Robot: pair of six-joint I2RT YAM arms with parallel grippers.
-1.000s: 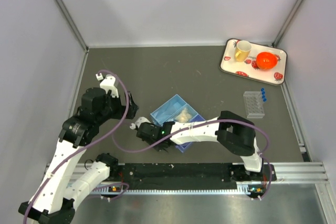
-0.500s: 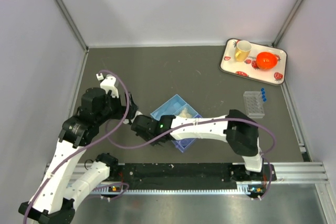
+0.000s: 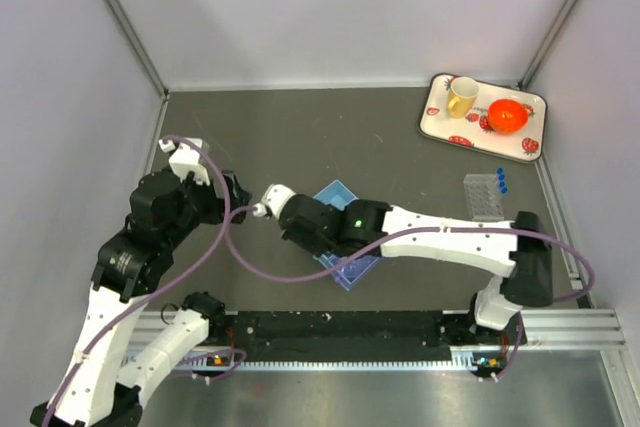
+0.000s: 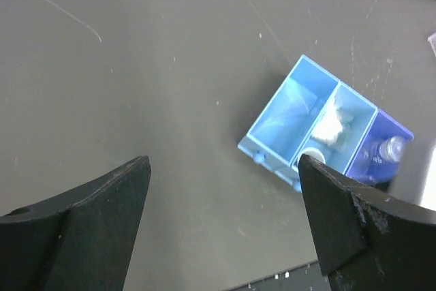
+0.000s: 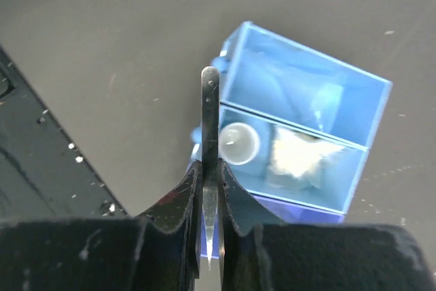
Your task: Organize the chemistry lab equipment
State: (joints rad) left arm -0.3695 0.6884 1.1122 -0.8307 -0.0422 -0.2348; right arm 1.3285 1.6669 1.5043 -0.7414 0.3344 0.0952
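— Logging tray position first: where does your blue three-compartment tray sit, and what is in it?

— Top view: it sits on the dark table, near centre, and your right arm lies across its near half. Right wrist view: the middle compartment holds a tiny clear beaker at the end nearest the fingers, with the small bag of white material at the beaker's 3 o'clock. Left wrist view: a clear tube lies in the darker end compartment. The other end compartment shows only a clear sheen, so I cannot tell its contents.

— And your tools?

— Your right gripper has its fingers pressed together with a thin metal spatula held between them, tips over the tray edge beside the beaker. Your left gripper has its jaws spread wide and holds nothing. It hangs over bare table at the tray's 9 o'clock.

— Remainder?

— The clear plastic tube rack is at the tray's 3 o'clock, well apart, with blue-capped tubes along its right side. The white strawberry-patterned tray is at 1 o'clock and carries the yellow mug and orange bowl.
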